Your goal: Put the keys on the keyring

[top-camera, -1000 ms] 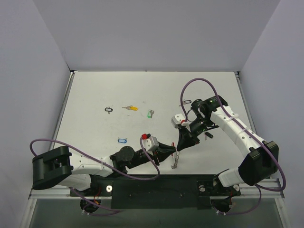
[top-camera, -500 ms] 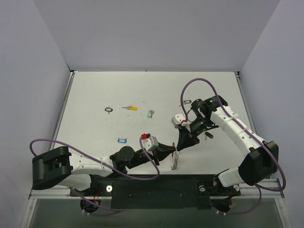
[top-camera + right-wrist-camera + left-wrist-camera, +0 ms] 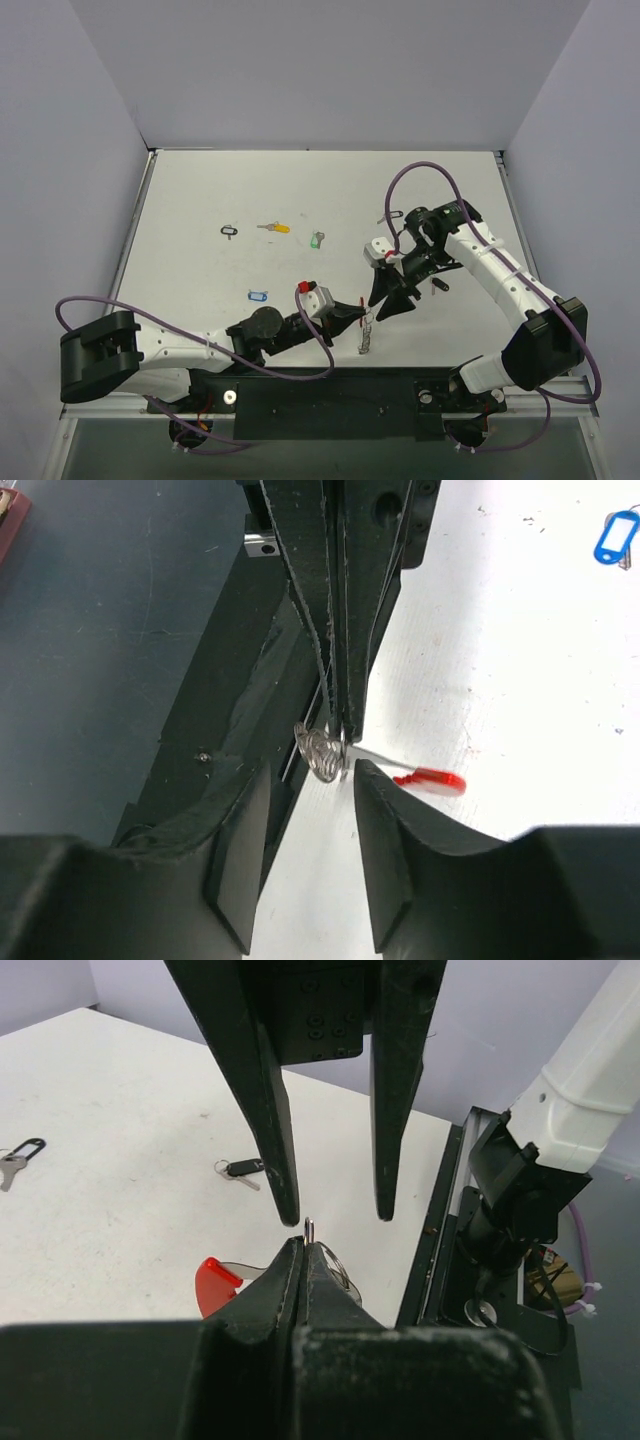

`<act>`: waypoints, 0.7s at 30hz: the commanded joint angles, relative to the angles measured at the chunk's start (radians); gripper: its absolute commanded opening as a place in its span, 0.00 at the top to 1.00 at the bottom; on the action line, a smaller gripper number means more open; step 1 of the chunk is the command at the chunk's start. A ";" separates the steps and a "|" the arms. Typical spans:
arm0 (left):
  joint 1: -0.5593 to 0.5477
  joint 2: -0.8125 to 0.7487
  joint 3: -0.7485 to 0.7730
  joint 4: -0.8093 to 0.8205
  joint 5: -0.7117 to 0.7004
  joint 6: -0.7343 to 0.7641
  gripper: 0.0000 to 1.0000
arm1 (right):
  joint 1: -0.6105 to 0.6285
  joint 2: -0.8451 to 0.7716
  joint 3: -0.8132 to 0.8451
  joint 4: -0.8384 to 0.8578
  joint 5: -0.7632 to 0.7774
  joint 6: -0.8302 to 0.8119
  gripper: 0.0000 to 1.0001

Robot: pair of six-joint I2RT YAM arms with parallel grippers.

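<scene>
The left tool is pinched together on the silver ring of the keyring, low in the centre of the top view, its red band jutting sideways. The right tool stands apart, its fingers closely flanking that ring. A blue-tagged key, green-tagged key, yellow-tagged key and black-tagged key lie up-left on the white desk, between pale lilac walls.

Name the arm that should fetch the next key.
Right. The right end effector is open and empty, with a black-tagged key lying close by; the left end effector is shut on the keyring.
</scene>
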 commanded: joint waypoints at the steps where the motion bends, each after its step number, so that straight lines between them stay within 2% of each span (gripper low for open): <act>1: -0.002 -0.072 0.043 -0.041 -0.048 0.063 1.00 | -0.043 -0.007 0.024 -0.183 -0.088 -0.028 0.60; 3: -0.002 -0.089 0.043 -0.054 -0.055 0.074 1.00 | -0.054 -0.009 0.013 -0.182 -0.099 -0.025 0.50; 5: -0.002 -0.098 0.040 -0.061 -0.061 0.080 1.00 | -0.051 0.003 0.007 -0.182 -0.107 -0.024 0.46; 8: -0.002 -0.108 0.037 -0.059 -0.064 0.080 1.00 | -0.037 0.045 0.013 -0.187 -0.108 -0.022 0.41; 13: -0.002 -0.108 0.032 -0.044 -0.070 0.076 1.00 | -0.008 0.085 0.021 -0.216 -0.114 -0.048 0.39; 16: -0.002 -0.102 0.032 -0.038 -0.078 0.076 1.00 | 0.007 0.091 0.022 -0.217 -0.111 -0.050 0.41; 21: -0.002 -0.106 0.024 -0.038 -0.119 0.083 1.00 | 0.016 0.099 0.038 -0.225 -0.093 -0.051 0.61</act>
